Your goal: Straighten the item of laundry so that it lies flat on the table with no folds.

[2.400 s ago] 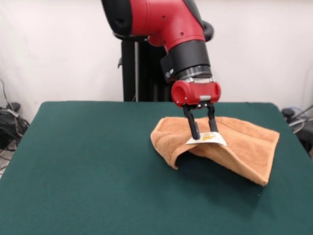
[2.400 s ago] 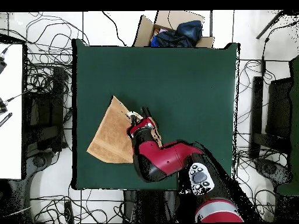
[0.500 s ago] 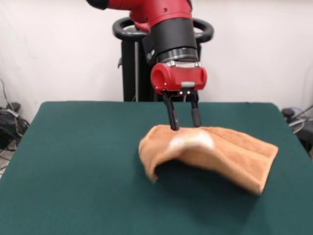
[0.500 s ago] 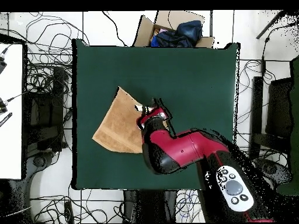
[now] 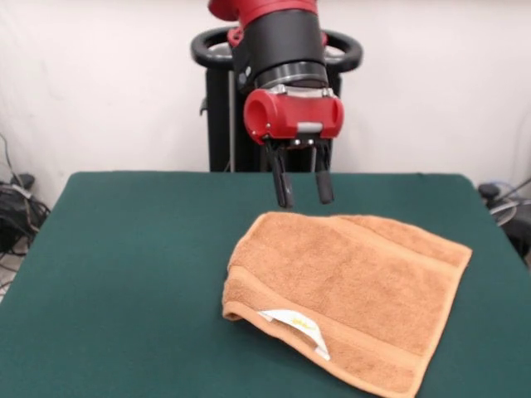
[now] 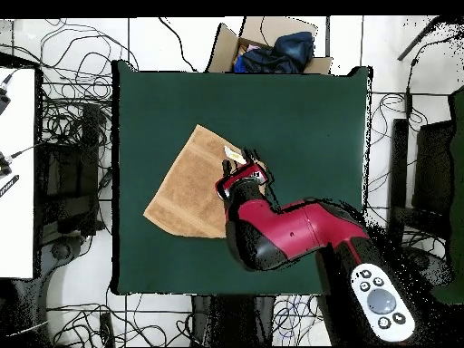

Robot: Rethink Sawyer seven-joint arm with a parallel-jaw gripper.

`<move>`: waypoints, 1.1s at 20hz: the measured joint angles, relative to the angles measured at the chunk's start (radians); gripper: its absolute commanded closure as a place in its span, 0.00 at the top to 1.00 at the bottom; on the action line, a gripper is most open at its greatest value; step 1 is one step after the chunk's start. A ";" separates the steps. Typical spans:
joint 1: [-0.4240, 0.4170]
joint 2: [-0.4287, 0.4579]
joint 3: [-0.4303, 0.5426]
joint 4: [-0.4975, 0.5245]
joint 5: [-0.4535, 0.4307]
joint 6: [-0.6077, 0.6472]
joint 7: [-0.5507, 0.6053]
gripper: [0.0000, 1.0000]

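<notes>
The orange-tan towel (image 5: 348,294) lies spread on the dark green table (image 5: 124,274), right of centre in the front view. Its woven band runs along the near edge, and a small white care tag (image 5: 294,323) lies at that edge. My gripper (image 5: 300,197) hangs open and empty just above the towel's far edge, fingers pointing down. In the overhead view the towel (image 6: 186,195) lies left of centre on the table (image 6: 299,118), partly hidden under my red arm, and the gripper (image 6: 245,174) sits over its right side.
The robot pedestal (image 5: 224,108) stands behind the table's far edge. An open cardboard box with dark cloth (image 6: 272,50) sits beyond the table's top edge in the overhead view. Cables lie on the floor around the table (image 6: 63,118).
The towel has dropped from its raised, humped shape and now lies spread on the table with the tag showing. My gripper has risen a little and shifted slightly left in the front view.
</notes>
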 measured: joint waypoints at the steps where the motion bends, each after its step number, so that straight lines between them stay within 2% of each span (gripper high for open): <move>1: -0.003 -0.007 0.009 0.002 0.002 0.012 0.000 1.00; 14: 0.014 0.023 0.027 0.004 0.000 0.119 0.000 1.00; 22: 0.095 0.109 -0.028 0.004 0.001 0.260 0.000 1.00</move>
